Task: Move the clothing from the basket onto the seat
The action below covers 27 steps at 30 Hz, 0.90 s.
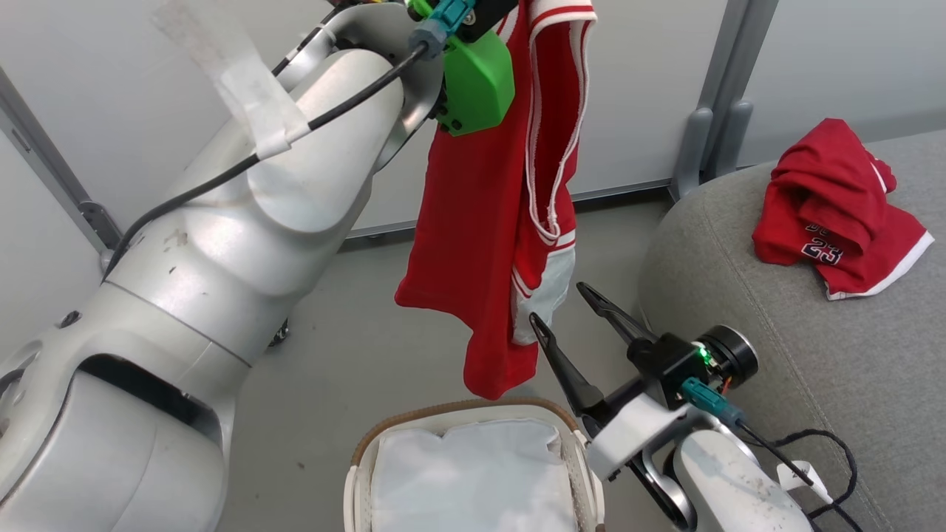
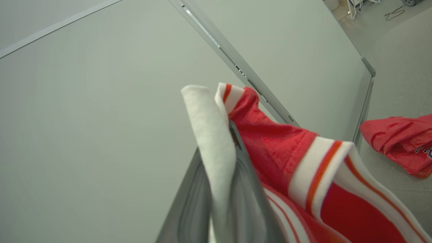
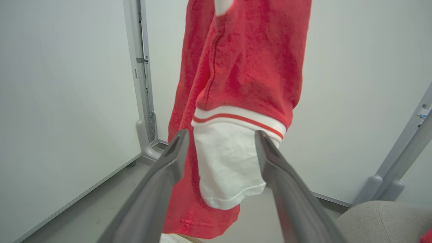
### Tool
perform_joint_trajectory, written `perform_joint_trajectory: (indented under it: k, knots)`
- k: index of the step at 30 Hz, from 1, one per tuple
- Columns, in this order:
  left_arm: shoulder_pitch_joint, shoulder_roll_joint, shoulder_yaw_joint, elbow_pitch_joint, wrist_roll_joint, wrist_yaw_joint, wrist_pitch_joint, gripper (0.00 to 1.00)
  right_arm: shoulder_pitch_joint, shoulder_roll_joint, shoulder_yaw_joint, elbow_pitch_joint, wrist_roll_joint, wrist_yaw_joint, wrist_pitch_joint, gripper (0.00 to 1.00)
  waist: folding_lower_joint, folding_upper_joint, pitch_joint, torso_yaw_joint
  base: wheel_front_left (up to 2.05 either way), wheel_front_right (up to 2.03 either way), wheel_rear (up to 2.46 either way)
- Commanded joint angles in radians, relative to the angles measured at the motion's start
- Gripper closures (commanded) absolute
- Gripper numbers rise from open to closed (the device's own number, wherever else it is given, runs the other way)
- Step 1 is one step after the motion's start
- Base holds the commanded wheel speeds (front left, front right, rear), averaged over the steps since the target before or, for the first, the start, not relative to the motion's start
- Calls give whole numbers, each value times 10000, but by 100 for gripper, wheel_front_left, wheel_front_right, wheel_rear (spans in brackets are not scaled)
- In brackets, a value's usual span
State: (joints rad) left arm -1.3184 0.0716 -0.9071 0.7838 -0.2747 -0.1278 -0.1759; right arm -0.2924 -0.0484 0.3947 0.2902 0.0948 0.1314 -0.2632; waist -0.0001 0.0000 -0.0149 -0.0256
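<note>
Head view: soft red white-trimmed sports garment (image 1: 473, 244) hangs pinched in the closed left claw (image 2: 217, 141), its white lower panel (image 3: 226, 162) just beyond the wide-spread right claw (image 1: 556, 303).

The hanging garment (image 1: 473, 222) runs off the head view's top edge, cloth burying the tips of the left gripper (image 2: 232, 126). The basket (image 1: 384, 437) is cut by the bottom edge. The folded garment (image 1: 835, 214) carries lettering above its 23 that is too small to read.

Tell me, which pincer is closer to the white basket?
Right. The right pincer stands open just above the right rim of the basket; the left pincer is high above it, shut on the top of the hanging red garment.
</note>
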Motion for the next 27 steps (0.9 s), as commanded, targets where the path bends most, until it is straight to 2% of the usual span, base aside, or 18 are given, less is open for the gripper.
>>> perform_joint_trajectory:
  k: [1, 5, 9, 20, 21, 24, 27]
  knots:
    - [-202, -66, -64, 61, -97, 37, -31, 100, -272, -36, 116, 121, 137, -14, -24, 0, 1, 0, -9, 81, 0, 0, 0]
    - [-363, -185, -363, 40, -266, 29, -71, 100, -974, -43, 85, 592, 334, -14, -24, 0, 1, 0, -34, 321, 0, 0, 0]
    - [-314, -214, -901, -512, -764, 43, 17, 100, -1565, -43, -417, 1222, 314, -14, -24, 0, 1, 0, -86, 572, 0, 0, 0]
    - [-432, -205, -2114, -1721, -2043, 675, 10, 100, -2347, -40, -812, 2407, 103, -14, -24, 0, 1, 0, -180, 1097, 0, 0, 0]
    - [-429, -207, -2170, -1758, -2110, 716, -20, 100, -2396, -42, -845, 2479, 79, -14, -24, 48, 1, 0, -185, 1117, 0, 0, 0]
    - [-272, -209, -2347, -1761, -2457, 806, -100, 100, -2490, -40, -947, 2662, 10, -14, -24, 100, 1, 0, -208, 1149, 0, 0, 0]
    - [-44, -206, -2442, -1592, -2684, 887, -201, 100, -2498, -39, -1094, 2697, -41, -14, -24, 100, 1, 0, -217, 1135, 0, 0, 0]
